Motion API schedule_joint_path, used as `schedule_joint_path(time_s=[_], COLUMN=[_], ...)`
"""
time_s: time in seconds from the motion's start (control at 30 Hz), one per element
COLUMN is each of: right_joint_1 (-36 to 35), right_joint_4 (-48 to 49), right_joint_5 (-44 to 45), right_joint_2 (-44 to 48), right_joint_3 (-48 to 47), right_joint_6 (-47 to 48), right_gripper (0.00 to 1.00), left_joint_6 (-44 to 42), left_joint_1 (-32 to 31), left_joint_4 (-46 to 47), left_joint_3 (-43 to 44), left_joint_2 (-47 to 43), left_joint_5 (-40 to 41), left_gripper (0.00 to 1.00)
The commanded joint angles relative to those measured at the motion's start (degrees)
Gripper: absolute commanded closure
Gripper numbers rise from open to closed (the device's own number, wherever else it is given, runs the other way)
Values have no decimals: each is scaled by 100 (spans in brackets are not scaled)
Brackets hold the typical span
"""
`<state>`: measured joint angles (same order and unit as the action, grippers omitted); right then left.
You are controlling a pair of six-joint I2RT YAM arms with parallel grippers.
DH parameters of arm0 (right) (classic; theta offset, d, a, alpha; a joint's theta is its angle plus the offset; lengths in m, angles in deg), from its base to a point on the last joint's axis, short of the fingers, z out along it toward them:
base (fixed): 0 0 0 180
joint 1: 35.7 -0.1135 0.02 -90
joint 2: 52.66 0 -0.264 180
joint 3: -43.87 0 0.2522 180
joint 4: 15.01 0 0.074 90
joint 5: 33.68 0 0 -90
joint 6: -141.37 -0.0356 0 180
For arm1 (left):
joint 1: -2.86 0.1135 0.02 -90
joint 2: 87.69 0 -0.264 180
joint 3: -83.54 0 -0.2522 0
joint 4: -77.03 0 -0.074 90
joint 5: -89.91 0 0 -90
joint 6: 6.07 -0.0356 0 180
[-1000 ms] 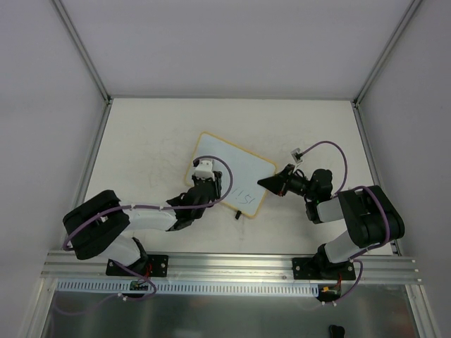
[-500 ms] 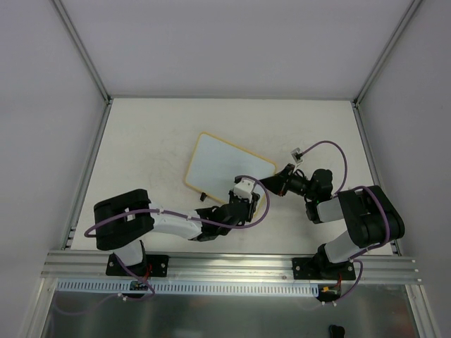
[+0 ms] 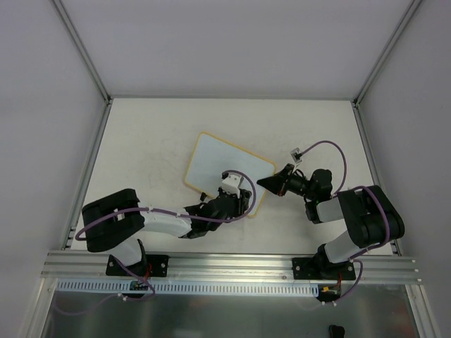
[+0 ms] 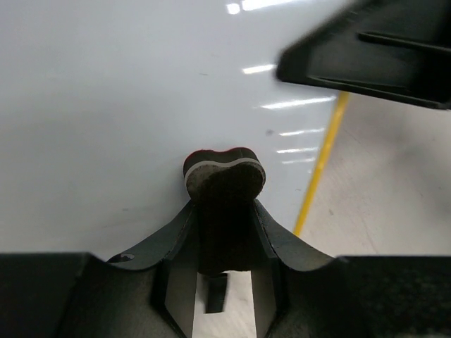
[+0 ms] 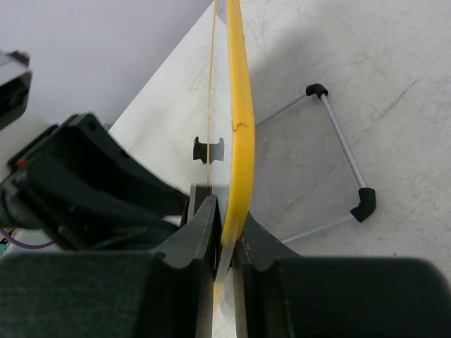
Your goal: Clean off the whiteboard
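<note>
L pincer [image 4: 224, 218] shut narrow on eraser [image 4: 224, 174], whose felt end is pressed to the whiteboard [image 3: 222, 162] near its R edge. R pincer [image 5: 224, 211] clamped tight on board's yellow frame, R corner. Board sits mid tabletop [image 3: 141, 134], skewed; visible face looks blank.

My left hand [image 4: 224, 211] is closed on a small black eraser [image 4: 224, 176]. My two dark fingers [image 4: 271, 232] clamp its sides, and its lobed, grey-faced end sticks out past them. That end meets the glossy white face of the whiteboard [image 4: 106, 105], which fills most of the view and carries bright glints and one tiny dark speck. The board's thin yellow frame [image 4: 324, 162] runs slanting down the right, with the pale table [image 4: 394, 204] beyond it. A black angular shape [image 4: 373, 60] juts in at the top right.
</note>
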<state>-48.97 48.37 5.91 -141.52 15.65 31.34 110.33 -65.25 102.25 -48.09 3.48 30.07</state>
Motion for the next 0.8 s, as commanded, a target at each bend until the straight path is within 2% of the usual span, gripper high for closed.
schedule_joint_path(time_s=[0.0, 0.07, 0.2, 0.4, 0.53, 0.67, 0.77], right_joint_1=[-87, -87, -87, -96, -79, -87, -87], right_joint_4=[1057, 1057, 1057, 1057, 1057, 1057, 1057], right_joint_5=[-311, -311, -302, -303, -302, -302, -302], right_joint_2=[44, 44, 44, 44, 44, 35, 35], right_joint_3=[13, 13, 13, 13, 22, 22, 22], right_joint_6=[676, 667, 676, 676, 676, 676, 676], right_gripper=[100, 100, 100, 100, 100, 100, 100], left_joint_6=[50, 24, -134, -135, 14, -3, 138], left_joint_1=[851, 1298, 1722, 1741, 1372, 539, 256], left_joint_4=[-93, 12, 22, 224, 478, 593, 602], left_joint_3=[-507, -823, -1105, -1106, -1027, -781, -544], left_joint_2=[-433, -696, -979, -944, -821, -611, -374], left_joint_5=[255, 211, 307, 35, 69, 447, 421], left_gripper=[100, 100, 100, 100, 100, 100, 100])
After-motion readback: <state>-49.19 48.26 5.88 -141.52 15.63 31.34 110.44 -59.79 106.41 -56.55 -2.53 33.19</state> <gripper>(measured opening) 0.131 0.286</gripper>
